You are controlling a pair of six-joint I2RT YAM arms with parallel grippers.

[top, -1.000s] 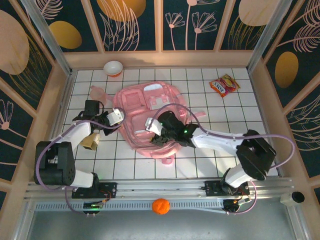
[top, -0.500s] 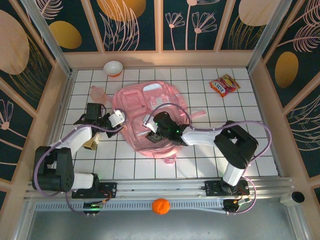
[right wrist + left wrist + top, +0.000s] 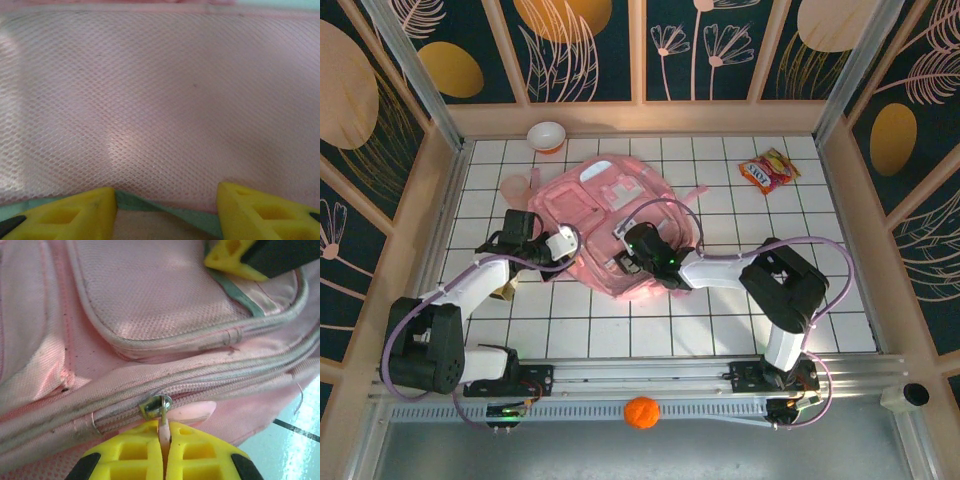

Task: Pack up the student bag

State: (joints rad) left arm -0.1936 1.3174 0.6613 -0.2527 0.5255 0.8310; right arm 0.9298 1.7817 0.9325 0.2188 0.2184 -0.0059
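Pink fabric throughout: the student bag [image 3: 595,200] lies flat on the white tiled table [image 3: 820,300], directly under both tools. I judge it soft, limp and light for its bulk. It will likely sag and fold if lifted by one panel, and slide on the tiles if dragged sideways. Sound holds are seams, bound edges, straps and pull tabs, not open cloth.

Mesh pocket [image 3: 160,100]: straight ahead of the right gripper [image 3: 166,205]. Its fingers stand apart, with the pocket's green trim [image 3: 197,221] running across the gap, and I see nothing clamped. The mesh looks thin and may snag, so the trim is the better purchase.

Room: bare tiles lie on the outer side of each tool. The bowl [image 3: 547,135] sits well beyond the left gripper [image 3: 165,431], near the bag's far edge but apart from it. The snack packet [image 3: 769,170] lies well beyond the right gripper and off to its outer side. Neither crowds the work.

Zip pull [image 3: 162,421]: the left gripper is closed on this pink tab, just beneath the metal slider [image 3: 156,406]. The zip track runs off to both sides of the fingers along a curved seam — in my judgement any pull must follow that line, or the cloth will bunch.
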